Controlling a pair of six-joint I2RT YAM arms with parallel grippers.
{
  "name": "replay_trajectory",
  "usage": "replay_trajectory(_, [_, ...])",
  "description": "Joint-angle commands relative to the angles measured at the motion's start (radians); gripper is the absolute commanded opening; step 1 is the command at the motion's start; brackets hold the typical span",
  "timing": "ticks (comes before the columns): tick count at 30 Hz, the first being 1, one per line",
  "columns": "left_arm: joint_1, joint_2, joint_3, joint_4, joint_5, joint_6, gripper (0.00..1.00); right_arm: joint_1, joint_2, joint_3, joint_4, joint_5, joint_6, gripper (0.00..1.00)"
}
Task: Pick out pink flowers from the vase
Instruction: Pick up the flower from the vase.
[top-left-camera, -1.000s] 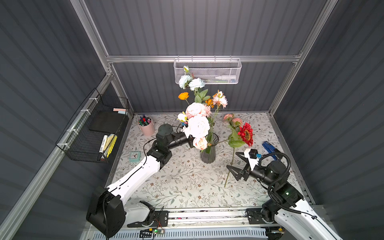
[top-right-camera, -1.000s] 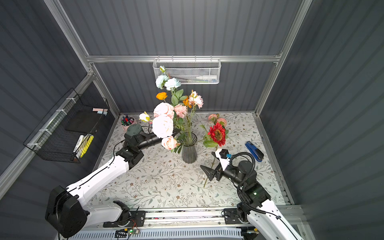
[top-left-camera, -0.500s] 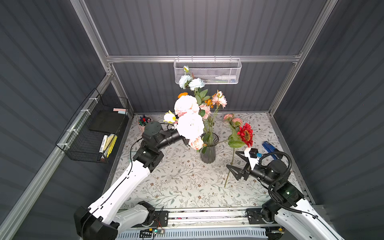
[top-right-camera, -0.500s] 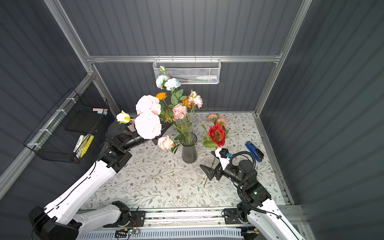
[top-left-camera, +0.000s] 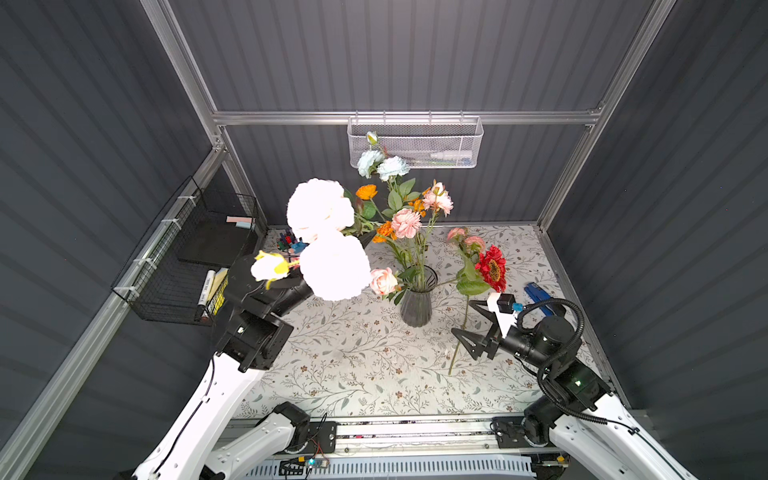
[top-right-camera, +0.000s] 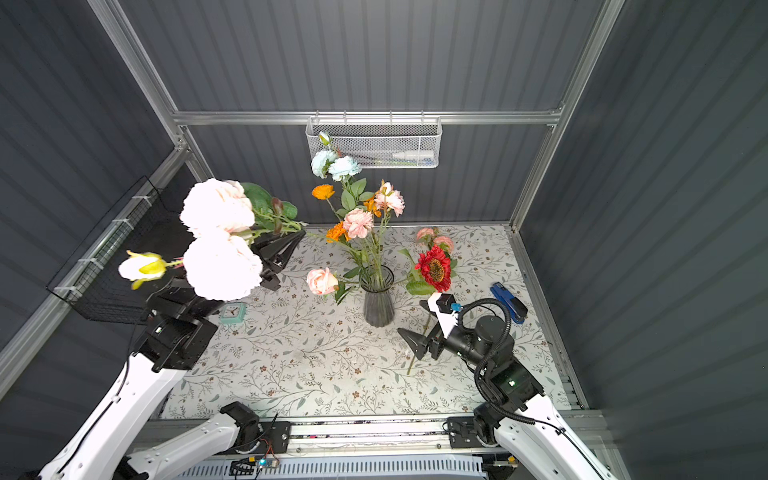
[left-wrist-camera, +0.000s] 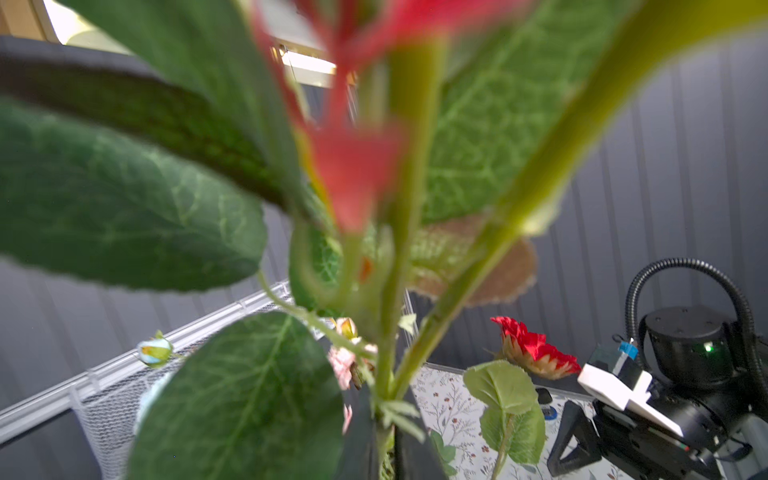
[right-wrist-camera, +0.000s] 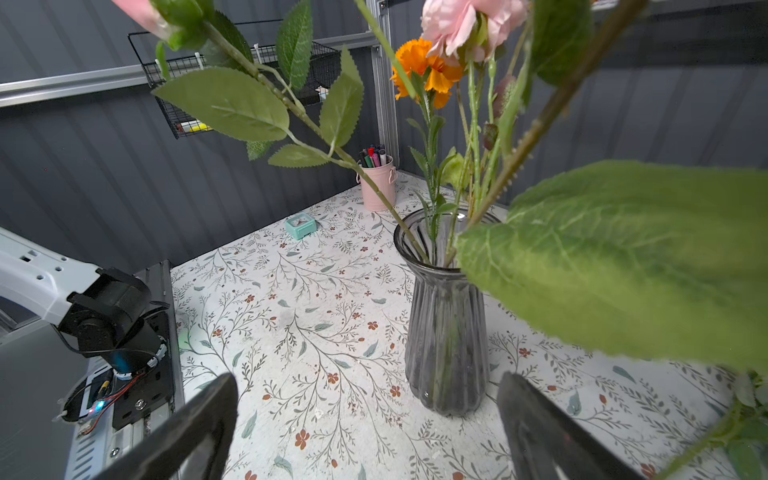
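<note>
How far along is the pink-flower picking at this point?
Done: one pink-bud stem appears out, its foot on the table. In hand: left tool shut on the big pale pink spray, clear of the vase. Left: pink rose and pink carnations in it.

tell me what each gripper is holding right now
left gripper: closed on the stem of the pink flowers, out of the vase.
right gripper: open, holding nothing.

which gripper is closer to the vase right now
Right. The right gripper sits open just beside the vase, low near the table. The left gripper is shut on a bunch of pink flowers, held high, well off to the vase's other side.
</note>
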Motion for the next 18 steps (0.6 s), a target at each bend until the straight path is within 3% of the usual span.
replay_trajectory(1, [-0.006, -0.047, 0.075, -0.094, -0.059, -0.05, 0.05, 0.014, 0.004, 0.042, -0.023, -0.01, -0.015, 0.99])
replay_trajectory(7, [-0.007, -0.068, 0.25, -0.429, -0.252, -0.061, 0.05, 0.072, 0.04, 0.091, -0.079, 0.005, -0.039, 0.99])
replay_trajectory(12, [-0.007, -0.004, 0.364, -0.697, -0.432, -0.064, 0.05, 0.151, 0.073, 0.13, -0.114, 0.04, -0.074, 0.99])
replay_trajectory(15, [-0.007, 0.04, 0.373, -0.809, -0.414, -0.081, 0.05, 0.207, 0.1, 0.149, -0.125, 0.051, -0.085, 0.99])
replay_trajectory(18, [-0.007, 0.048, 0.319, -0.858, -0.277, -0.077, 0.04, 0.283, 0.118, 0.156, -0.107, 0.083, -0.094, 0.99])
